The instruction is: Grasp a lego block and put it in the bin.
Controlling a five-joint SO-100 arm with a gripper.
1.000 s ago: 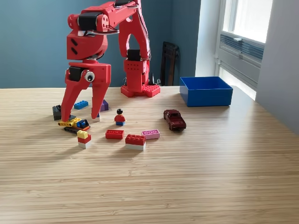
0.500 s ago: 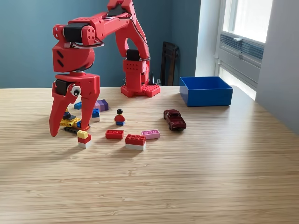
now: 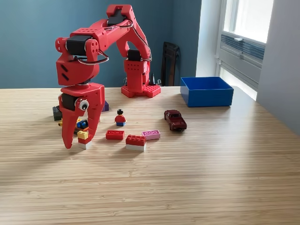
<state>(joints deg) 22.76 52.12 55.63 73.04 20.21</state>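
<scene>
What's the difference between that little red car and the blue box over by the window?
The toy car is dark red, small and closed; the bin is bright blue, far larger, square and open-topped. The car sits nearer the camera by the lego blocks; the bin sits farther back, toward the exterior view's right. Both rest on the wooden table.

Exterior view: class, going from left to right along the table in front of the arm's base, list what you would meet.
hand → small red brick → red and white brick → pink brick → toy car → bin
</scene>
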